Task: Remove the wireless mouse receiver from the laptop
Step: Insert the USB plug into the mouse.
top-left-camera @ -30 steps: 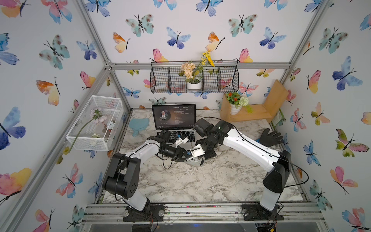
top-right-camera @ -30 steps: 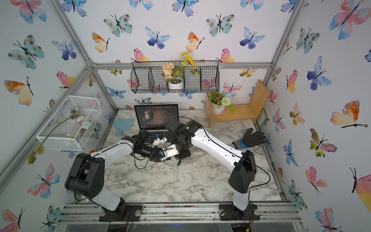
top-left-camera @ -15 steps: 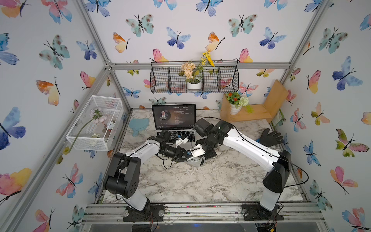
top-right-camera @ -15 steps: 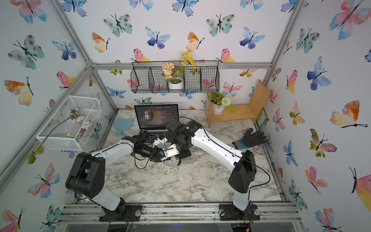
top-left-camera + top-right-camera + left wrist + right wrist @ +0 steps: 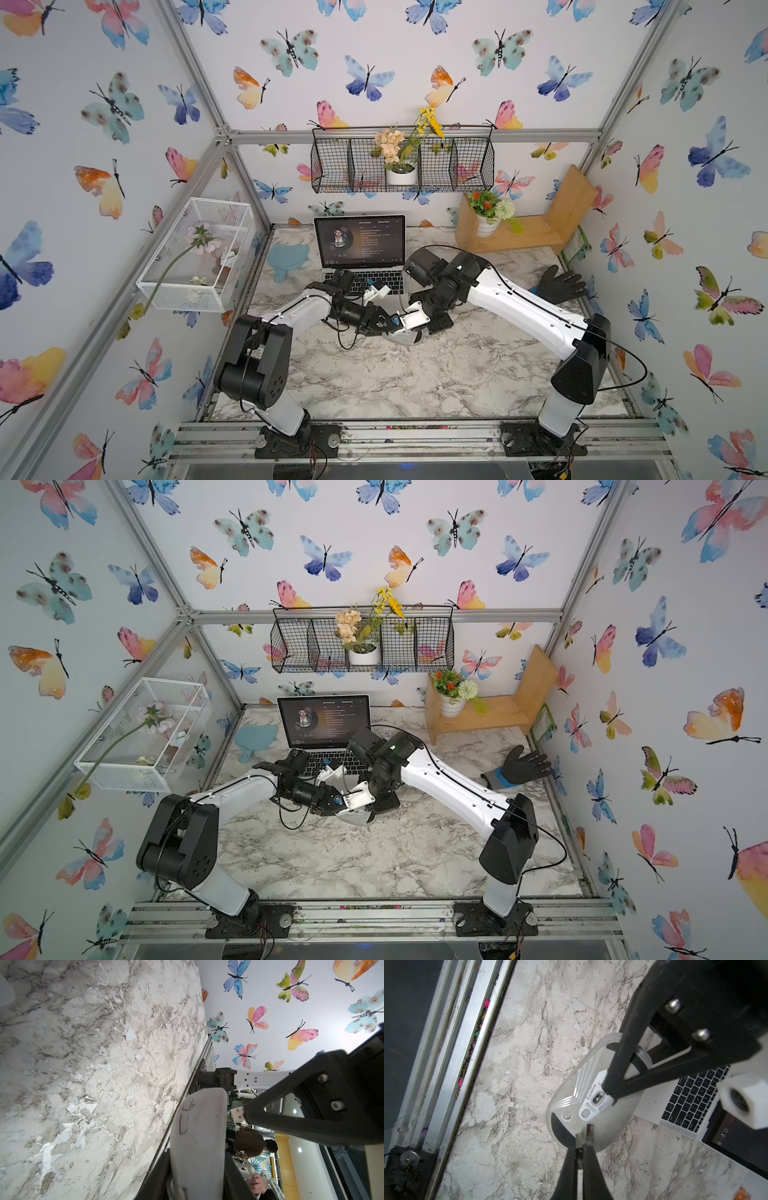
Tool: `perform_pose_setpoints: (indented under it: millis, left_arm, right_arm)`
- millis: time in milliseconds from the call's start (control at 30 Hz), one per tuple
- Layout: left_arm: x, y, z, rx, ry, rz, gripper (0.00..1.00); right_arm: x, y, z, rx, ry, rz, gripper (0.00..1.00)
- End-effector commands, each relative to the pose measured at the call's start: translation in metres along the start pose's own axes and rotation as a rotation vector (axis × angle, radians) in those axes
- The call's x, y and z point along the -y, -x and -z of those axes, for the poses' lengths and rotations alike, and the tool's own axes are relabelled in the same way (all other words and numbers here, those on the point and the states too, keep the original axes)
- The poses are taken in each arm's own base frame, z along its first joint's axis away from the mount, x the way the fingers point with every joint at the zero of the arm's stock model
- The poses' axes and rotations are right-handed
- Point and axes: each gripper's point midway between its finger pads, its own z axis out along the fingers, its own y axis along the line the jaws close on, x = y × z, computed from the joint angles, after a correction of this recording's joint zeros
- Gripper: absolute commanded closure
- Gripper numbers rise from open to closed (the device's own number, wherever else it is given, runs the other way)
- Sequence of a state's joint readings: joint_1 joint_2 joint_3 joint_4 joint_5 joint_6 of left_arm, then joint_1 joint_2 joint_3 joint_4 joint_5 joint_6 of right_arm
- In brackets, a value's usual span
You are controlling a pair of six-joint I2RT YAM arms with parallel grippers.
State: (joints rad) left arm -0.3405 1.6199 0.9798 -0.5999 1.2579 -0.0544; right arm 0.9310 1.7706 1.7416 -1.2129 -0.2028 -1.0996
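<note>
Pinching the wireless mouse receiver [image 5: 237, 1114], the right claw [image 5: 580, 1147] is fully closed on its cap, plug protruding, clear of the laptop [image 5: 359, 241] and just beside the mouse [image 5: 199, 1126] clamped in the part-open left claw [image 5: 196, 1155]. Judged light, rigid, slippery; grip the cap. Cap itself hidden; the top views show nothing of it.

A robot test cell is presented — home-style in dressing only. An aluminium frame [image 5: 415, 136] is clad in butterfly wallpaper [image 5: 415, 50]; two robot arms [image 5: 519, 303] are bolted to a rail [image 5: 415, 436] at the marble-patterned table [image 5: 395, 374]; a laptop [image 5: 359, 241], potted flowers [image 5: 401, 176] and a wire basket [image 5: 336, 166] are arranged behind.
</note>
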Motion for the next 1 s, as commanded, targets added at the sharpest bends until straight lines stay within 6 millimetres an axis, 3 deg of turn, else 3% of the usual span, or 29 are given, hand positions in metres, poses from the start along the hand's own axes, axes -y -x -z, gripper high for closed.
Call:
perform_pose_setpoints:
  millis: [0,967]
  left_arm:
    - [0.011,0.002,0.001,0.0,-0.051,-0.011,1.0]
    - [0.014,0.003,0.001,0.004,-0.063,-0.022,1.0]
  right_arm:
    - [-0.01,0.001,-0.005,0.007,0.037,-0.001,0.98]
    - [0.012,0.004,-0.017,-0.005,0.011,0.035,0.98]
